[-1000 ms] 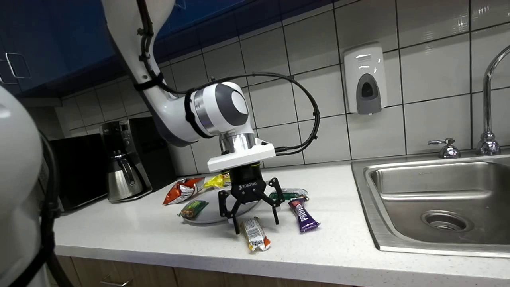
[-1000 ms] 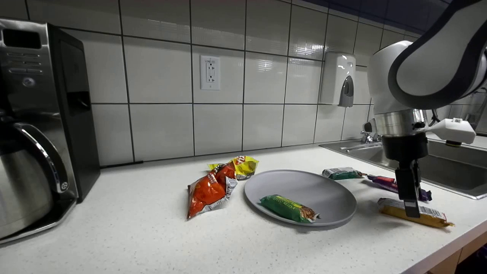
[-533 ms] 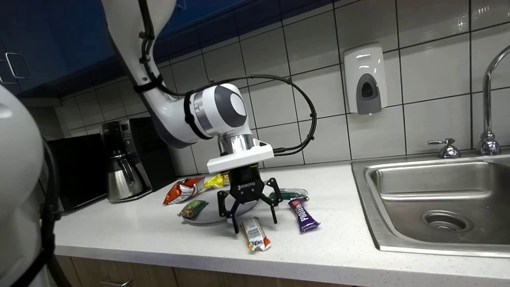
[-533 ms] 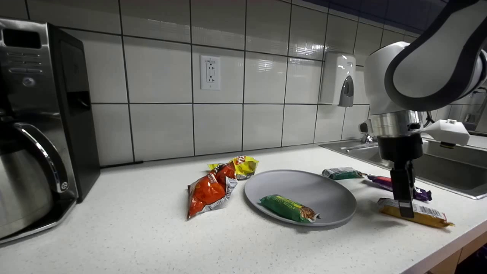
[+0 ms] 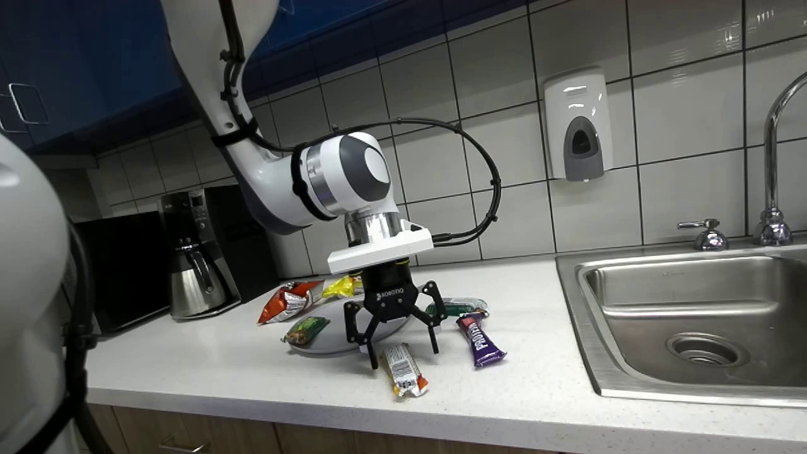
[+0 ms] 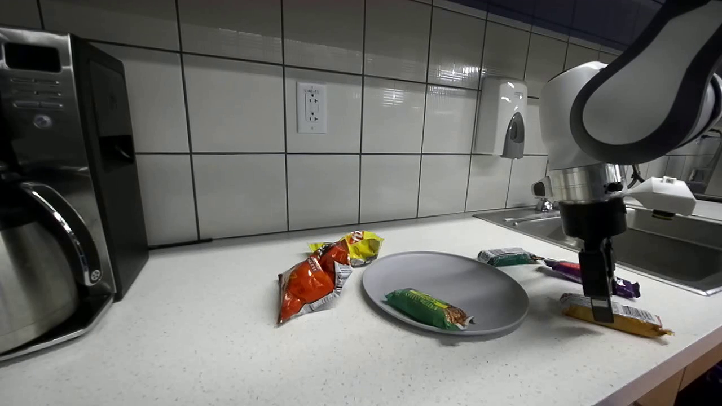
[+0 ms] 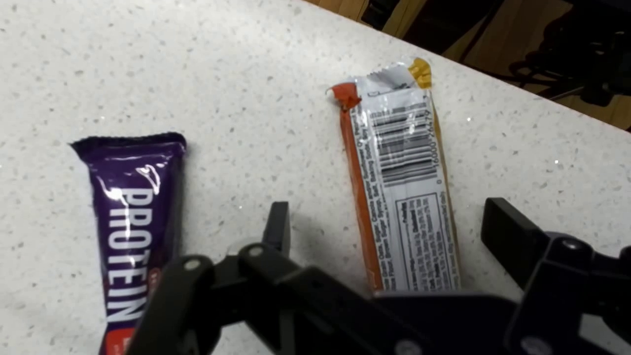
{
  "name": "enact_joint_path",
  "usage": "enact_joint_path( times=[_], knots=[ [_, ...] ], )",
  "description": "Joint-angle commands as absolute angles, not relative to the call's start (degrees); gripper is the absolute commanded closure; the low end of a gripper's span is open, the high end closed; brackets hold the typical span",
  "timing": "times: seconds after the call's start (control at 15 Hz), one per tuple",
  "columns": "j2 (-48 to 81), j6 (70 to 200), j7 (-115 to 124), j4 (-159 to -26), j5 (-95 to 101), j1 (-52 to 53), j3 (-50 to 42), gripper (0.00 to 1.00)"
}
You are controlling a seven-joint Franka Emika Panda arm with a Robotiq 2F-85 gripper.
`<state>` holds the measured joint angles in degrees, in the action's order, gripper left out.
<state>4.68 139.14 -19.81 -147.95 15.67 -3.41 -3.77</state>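
My gripper (image 5: pixel 405 358) points down over the white counter with its fingers (image 7: pixel 512 231) spread wide. Between them, in the wrist view, lies a yellow-and-orange wrapped bar (image 7: pixel 409 172), barcode side up, with a gap on either side. Its near end is hidden behind the gripper body. In an exterior view that bar (image 6: pixel 637 318) rests on the counter, partly covered by a finger. Left of the gripper in the wrist view is a purple PROTEIN bar (image 7: pixel 138 222). A grey plate (image 6: pixel 440 270) holds a green-wrapped bar (image 6: pixel 426 308). Another green bar (image 5: pixel 466 307) lies behind the purple one.
A red chip bag (image 6: pixel 316 282) and a yellow bag (image 6: pixel 365 248) lie beside the plate. A coffee maker (image 5: pixel 198 271) stands at the back left and a steel sink (image 5: pixel 693 384) is set in at the right. The counter's front edge (image 5: pixel 378 413) runs close to the yellow bar.
Between one second and half a second ago the gripper shifted slightly left in both exterior views. Since then it has stayed still. The bars and bags have not moved.
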Motion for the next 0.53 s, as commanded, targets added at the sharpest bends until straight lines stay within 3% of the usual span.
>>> enact_joint_path(
  times=[0.0,0.47],
  knots=[
    [4.67,139.0,-19.81,-147.87,15.66,-3.58,-3.56,0.0],
    [3.2,138.87,-19.52,-148.97,16.71,-3.5,-3.64,0.0]
  ],
)
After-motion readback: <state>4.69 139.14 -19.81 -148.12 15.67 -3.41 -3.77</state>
